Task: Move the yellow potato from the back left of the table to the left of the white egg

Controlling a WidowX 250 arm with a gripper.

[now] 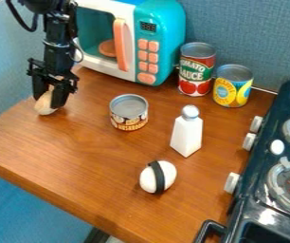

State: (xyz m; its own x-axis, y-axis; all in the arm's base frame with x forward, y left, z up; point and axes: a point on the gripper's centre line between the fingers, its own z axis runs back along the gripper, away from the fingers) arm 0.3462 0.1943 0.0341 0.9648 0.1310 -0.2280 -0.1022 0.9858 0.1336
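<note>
The tool [48, 100] holds a pale rounded object [45, 105] at the worktop's [78, 147] far left, beside the toy microwave [160, 42]. A tomato can [196, 71] and a yellow-labelled can [232, 88] stand right of the microwave. Nearer are a short can [129, 114], a white shaker [186, 135] and a black-banded white toy egg [165, 175]; a toy stove [258, 194] is at right.

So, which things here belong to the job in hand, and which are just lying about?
In the job:
- gripper
- pale rounded thing at the gripper

Just lying about:
- white egg shape with black band
- white bottle
- short can
- red can
- yellow can
- toy microwave
- stove
</note>
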